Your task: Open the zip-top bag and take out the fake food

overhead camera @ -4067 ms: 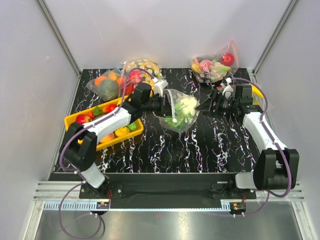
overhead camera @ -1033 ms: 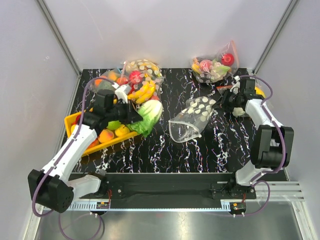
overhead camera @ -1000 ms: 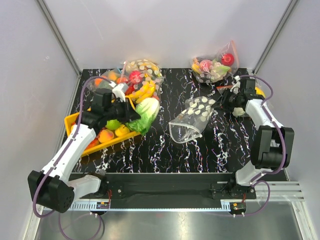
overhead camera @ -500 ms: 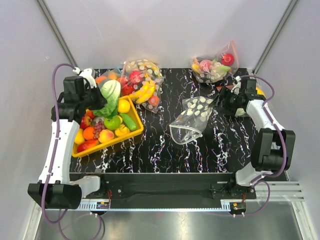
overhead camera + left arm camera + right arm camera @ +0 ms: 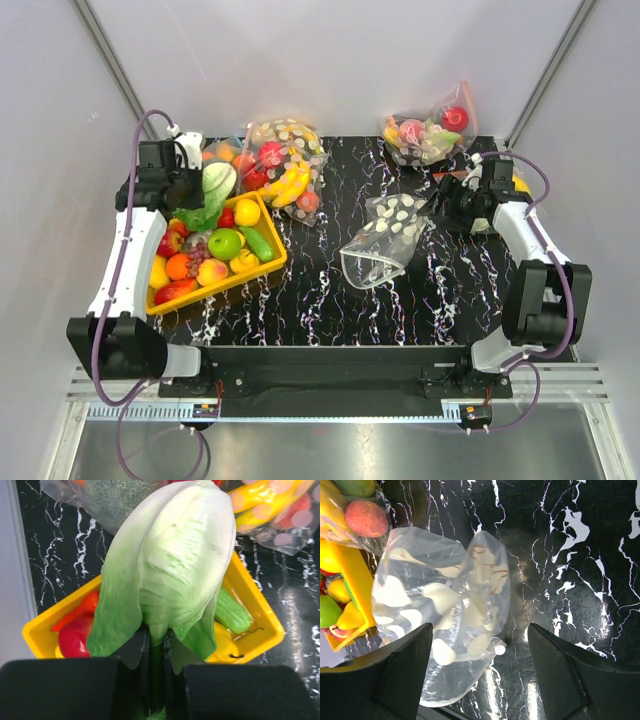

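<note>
Your black, white-veined desk [image 5: 330,300] sits boxed in by pale walls. The zip-top bag [image 5: 385,240] lies slack on it just left of your right gripper [image 5: 447,207], whose jaws stand wide apart and grip nothing, while your left gripper [image 5: 183,186] is clamped on the lettuce [image 5: 213,188] above the yellow tray [image 5: 272,262]. Only the left wrist view shows that pinch at the lettuce's leafy end; the overhead view hides it.

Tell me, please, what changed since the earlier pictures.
The left end effector pulled the leafy green plastic lettuce from the clear polka-dotted zip-top bag and carried it left over the yellow tray. The right end effector stayed open beside the now-empty bag. The filled bags behind stayed put.
</note>
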Motion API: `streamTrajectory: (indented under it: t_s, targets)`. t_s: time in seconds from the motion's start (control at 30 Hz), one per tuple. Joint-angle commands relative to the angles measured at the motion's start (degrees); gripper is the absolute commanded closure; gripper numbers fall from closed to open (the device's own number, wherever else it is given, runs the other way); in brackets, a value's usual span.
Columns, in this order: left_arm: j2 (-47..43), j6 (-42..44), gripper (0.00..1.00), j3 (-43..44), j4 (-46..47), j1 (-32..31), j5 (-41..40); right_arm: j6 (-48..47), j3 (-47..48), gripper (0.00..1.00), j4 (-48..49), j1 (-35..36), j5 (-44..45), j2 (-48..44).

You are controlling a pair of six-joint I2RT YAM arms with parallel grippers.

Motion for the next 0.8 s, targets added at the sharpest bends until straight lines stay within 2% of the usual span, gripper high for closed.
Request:
streamTrajectory:
  t_s: [0.0,0.1,0.3,0.77]
  targets:
    - [2.51,5.58,1.00,3.85,5.78,3.30,2.70,-0.82,-0.23,0.17,0.01,0.27,-0.40,-3.23]
    - [5.33,7.61,1.00,5.70,4.29,5.15,7.18,-1.17,-0.14,0.17,-0.26,0.27,-0.14,-3.58]
    - [9.38,9.72,1.00,5.44,2.97,5.51,11.06,-1.79,0.21,0.16,-0.87,0.27,0.30,-3.58]
    - [12.99,9.28,0.98,2.72,2.35,5.42,8.70,-2.14,0.47,0.16,-1.14,0.27,0.39,-3.23]
